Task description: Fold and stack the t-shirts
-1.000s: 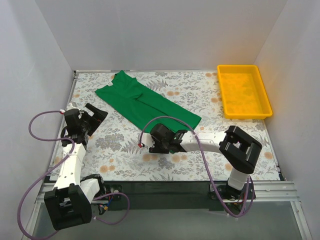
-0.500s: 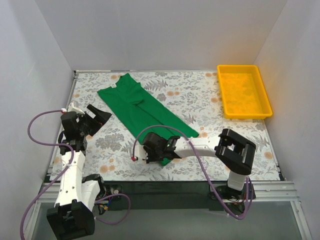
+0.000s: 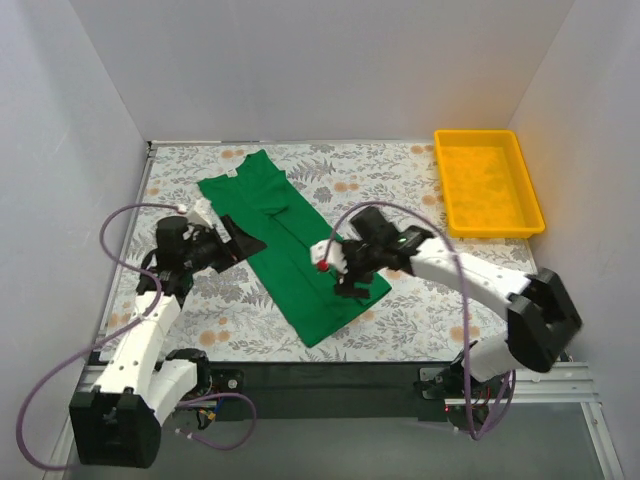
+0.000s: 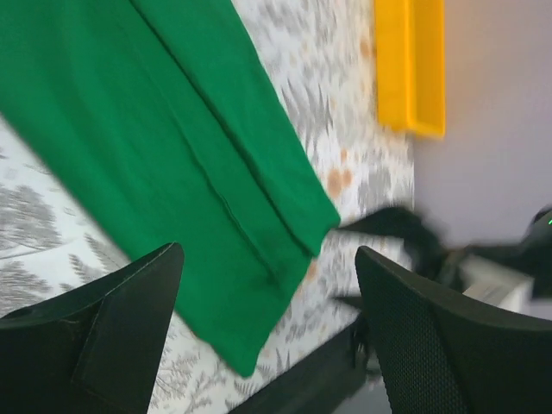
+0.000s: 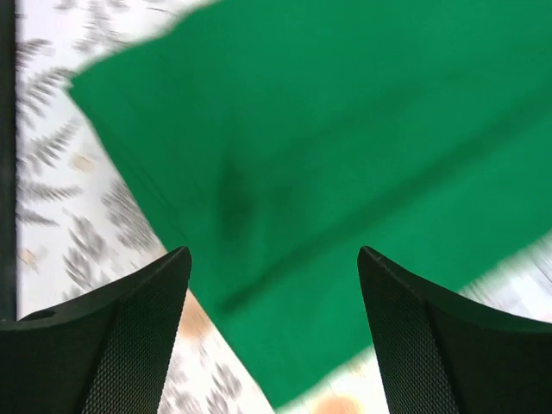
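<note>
The green t-shirt (image 3: 285, 250) lies flat as a long folded strip, running from the far left toward the near middle of the table. A small white neck label (image 3: 231, 172) shows at its far end. My left gripper (image 3: 246, 244) is open and empty at the strip's left edge; its wrist view looks along the shirt (image 4: 164, 147) between the open left gripper (image 4: 269, 259). My right gripper (image 3: 346, 280) is open and empty, above the strip's right edge near the hem. Its wrist view shows the shirt (image 5: 328, 164) under the open right gripper (image 5: 274, 254).
A yellow plastic tray (image 3: 489, 215) stands at the far right and also shows in the left wrist view (image 4: 410, 69). The floral tablecloth (image 3: 430, 300) covers the table. White walls close the left, back and right sides.
The right gripper dragged the shirt's hem end toward the near edge, let go and moved back right. The strip now lies straighter. The left gripper swung right to the shirt's left edge.
</note>
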`<state>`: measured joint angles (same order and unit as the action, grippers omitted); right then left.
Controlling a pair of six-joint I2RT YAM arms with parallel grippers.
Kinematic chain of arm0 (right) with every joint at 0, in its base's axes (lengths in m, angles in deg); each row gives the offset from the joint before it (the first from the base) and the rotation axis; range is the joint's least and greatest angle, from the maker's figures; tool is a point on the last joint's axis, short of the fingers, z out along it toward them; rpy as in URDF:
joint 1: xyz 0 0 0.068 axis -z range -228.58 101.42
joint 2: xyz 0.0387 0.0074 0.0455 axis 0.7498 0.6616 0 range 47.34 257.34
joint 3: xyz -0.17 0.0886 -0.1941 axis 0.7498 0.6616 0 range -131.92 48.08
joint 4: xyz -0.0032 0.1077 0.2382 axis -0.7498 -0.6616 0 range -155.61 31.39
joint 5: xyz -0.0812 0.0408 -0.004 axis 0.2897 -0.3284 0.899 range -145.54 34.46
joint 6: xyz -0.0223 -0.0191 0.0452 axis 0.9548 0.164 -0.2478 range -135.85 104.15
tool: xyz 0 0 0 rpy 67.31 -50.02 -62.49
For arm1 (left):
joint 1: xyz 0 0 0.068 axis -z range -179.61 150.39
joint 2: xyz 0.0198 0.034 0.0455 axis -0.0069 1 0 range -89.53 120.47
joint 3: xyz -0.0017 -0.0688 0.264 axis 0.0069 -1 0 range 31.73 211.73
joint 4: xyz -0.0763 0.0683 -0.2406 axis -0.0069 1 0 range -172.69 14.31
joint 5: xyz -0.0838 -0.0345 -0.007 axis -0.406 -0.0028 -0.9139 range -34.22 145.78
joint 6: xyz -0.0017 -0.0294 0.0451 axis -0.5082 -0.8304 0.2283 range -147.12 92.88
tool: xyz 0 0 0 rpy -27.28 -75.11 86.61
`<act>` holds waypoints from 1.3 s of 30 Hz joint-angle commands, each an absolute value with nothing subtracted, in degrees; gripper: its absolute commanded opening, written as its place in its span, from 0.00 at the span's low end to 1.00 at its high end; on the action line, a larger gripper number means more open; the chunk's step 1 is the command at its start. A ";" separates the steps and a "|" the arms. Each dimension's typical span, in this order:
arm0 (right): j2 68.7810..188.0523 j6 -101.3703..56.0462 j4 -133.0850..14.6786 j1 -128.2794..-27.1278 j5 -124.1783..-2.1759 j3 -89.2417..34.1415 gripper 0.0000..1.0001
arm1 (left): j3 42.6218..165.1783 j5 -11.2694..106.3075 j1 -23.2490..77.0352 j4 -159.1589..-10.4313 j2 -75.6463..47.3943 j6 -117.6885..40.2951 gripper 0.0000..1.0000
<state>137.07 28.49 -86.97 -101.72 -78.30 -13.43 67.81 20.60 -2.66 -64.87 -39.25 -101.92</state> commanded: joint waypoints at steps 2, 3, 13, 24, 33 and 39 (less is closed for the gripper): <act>120.13 37.15 -87.98 -86.84 -85.86 -8.44 0.87 | 72.23 26.14 17.46 -61.96 -31.38 -98.23 0.78; 118.02 37.67 -86.05 -83.50 -86.29 -6.17 0.89 | 74.77 31.47 21.45 -58.64 -29.52 -96.83 0.77; 120.54 77.34 -101.03 -50.42 -112.49 -1.92 0.98 | 82.36 61.21 59.69 -42.62 -8.00 -95.14 0.70; 123.80 78.81 -107.91 -55.52 -111.61 -0.96 0.96 | 86.84 66.94 67.19 -44.02 -0.06 -91.45 0.63; 122.40 77.59 -105.63 -60.27 -110.38 0.36 0.98 | 87.54 70.19 71.32 -44.55 3.45 -91.10 0.57; 129.16 77.64 -110.80 -62.28 -105.37 -5.97 0.98 | 86.93 74.23 72.64 -44.28 6.26 -91.37 0.39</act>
